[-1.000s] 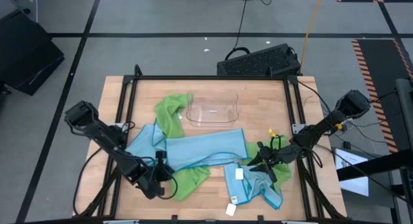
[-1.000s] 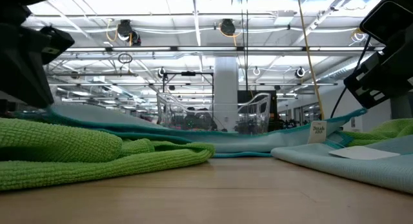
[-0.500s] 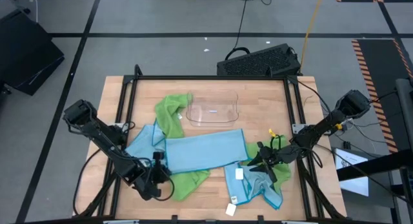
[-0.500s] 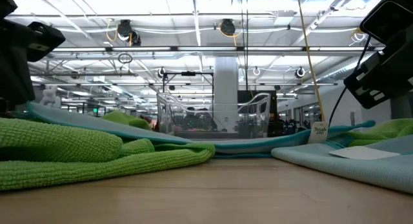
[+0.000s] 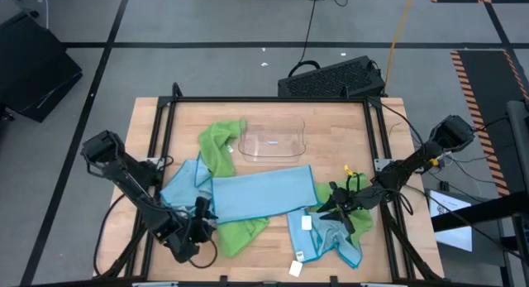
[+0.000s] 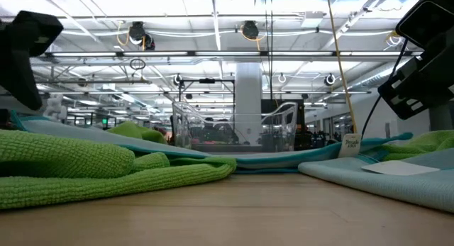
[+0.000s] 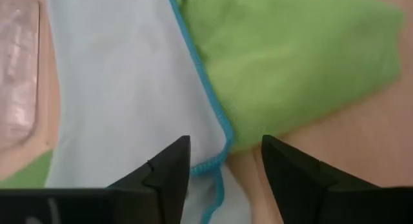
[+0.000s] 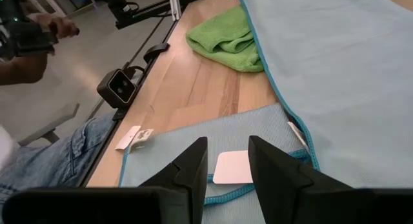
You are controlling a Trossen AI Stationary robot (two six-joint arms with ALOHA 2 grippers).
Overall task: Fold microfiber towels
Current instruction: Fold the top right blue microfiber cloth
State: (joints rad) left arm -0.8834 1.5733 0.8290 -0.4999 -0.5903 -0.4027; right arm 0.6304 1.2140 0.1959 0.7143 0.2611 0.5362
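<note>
On the wooden slatted table (image 5: 339, 121) a long light-blue microfiber towel (image 5: 263, 191) lies folded mid-table, the left gripper (image 5: 201, 223) parted and empty at its near-left edge, the right gripper (image 5: 341, 206) part-open over another blue towel (image 5: 331, 236), likely next.

The high view looks straight down on the whole table (image 5: 331, 113), the low view level across it toward 12 o'clock, and both wrist views sit close above the towels (image 5: 264, 196).
</note>
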